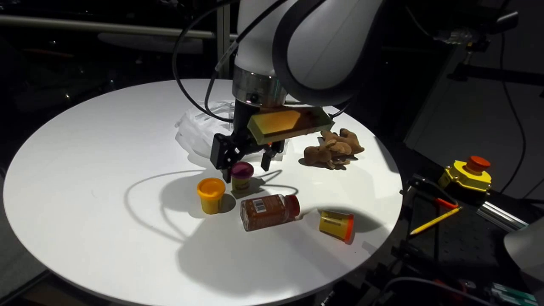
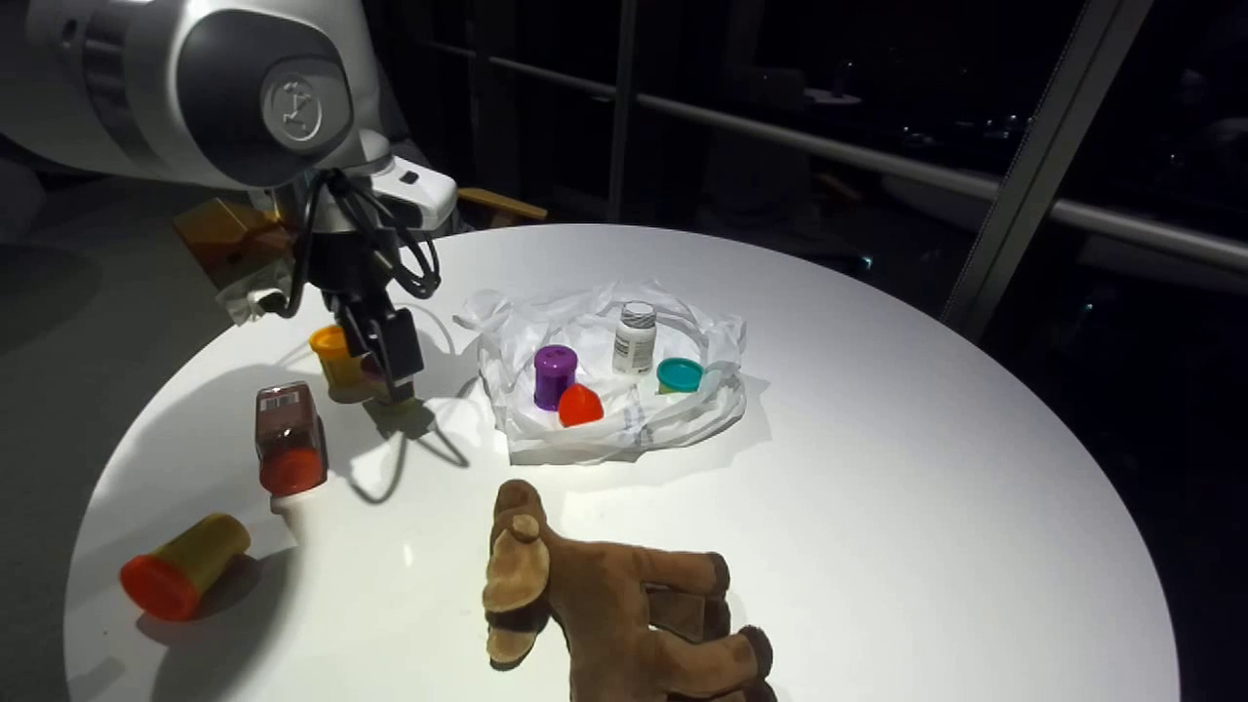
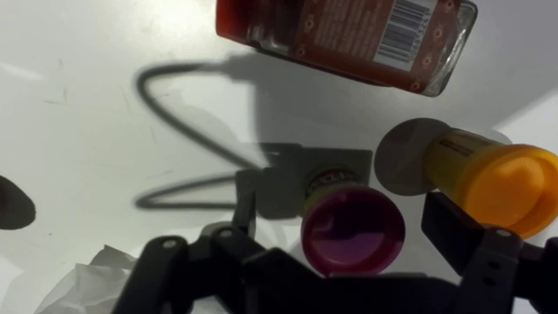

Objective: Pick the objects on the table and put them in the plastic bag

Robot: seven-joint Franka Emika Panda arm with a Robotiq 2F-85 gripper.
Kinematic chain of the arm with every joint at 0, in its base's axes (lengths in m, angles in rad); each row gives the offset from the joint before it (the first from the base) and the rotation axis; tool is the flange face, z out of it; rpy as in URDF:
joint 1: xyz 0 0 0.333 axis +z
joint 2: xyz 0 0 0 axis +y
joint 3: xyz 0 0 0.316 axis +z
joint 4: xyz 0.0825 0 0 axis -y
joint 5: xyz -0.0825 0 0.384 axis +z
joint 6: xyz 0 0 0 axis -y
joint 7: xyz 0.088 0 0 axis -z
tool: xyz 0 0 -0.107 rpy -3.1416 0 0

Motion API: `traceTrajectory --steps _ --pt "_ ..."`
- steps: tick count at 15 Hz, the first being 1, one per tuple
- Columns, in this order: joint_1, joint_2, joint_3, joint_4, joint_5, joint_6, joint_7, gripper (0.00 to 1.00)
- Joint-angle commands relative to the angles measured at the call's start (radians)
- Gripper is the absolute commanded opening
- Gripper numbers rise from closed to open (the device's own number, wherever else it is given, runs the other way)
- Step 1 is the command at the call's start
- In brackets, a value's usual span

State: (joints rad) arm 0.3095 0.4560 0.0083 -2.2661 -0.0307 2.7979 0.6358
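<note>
Claw (image 3: 341, 205) stood wide, nothing held, jaws either side of the maroon-lidded cup (image 3: 354, 231); likely lined up to grip it next. One jaw sat between it and the orange-lidded cup (image 3: 508, 185), so clearance looked tight. Plastic bag (image 2: 643, 429) lay spread on the surface (image 2: 877, 487), presumably for easy drops; white bottle (image 2: 634, 341), purple cup (image 2: 554, 375), red piece (image 2: 581, 406) and teal-lidded cup (image 2: 680, 374) sat within its folds. Film hid the teal-lidded cup's base; wrist view cut off bag and red-capped jar (image 3: 344, 39).

so there's a yellow pencil (image 1: 436, 221) near a yellow box (image 1: 465, 177) with a red knob (image 1: 478, 163), some shiny silvery piece (image 1: 501, 216) close by, and a long rail (image 2: 819, 142) way in back
</note>
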Motion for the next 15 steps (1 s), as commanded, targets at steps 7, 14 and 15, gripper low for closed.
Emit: traceTrajectory --steps 7,14,15 --pt "0.041 -0.023 -0.074 -0.009 0.001 0.042 0.014 0.24" --pt "0.114 -0.093 -0.282 0.119 -0.230 -0.049 0.172 0.24" --pt "0.094 -0.075 -0.294 0.150 -0.249 -0.046 0.191 0.24"
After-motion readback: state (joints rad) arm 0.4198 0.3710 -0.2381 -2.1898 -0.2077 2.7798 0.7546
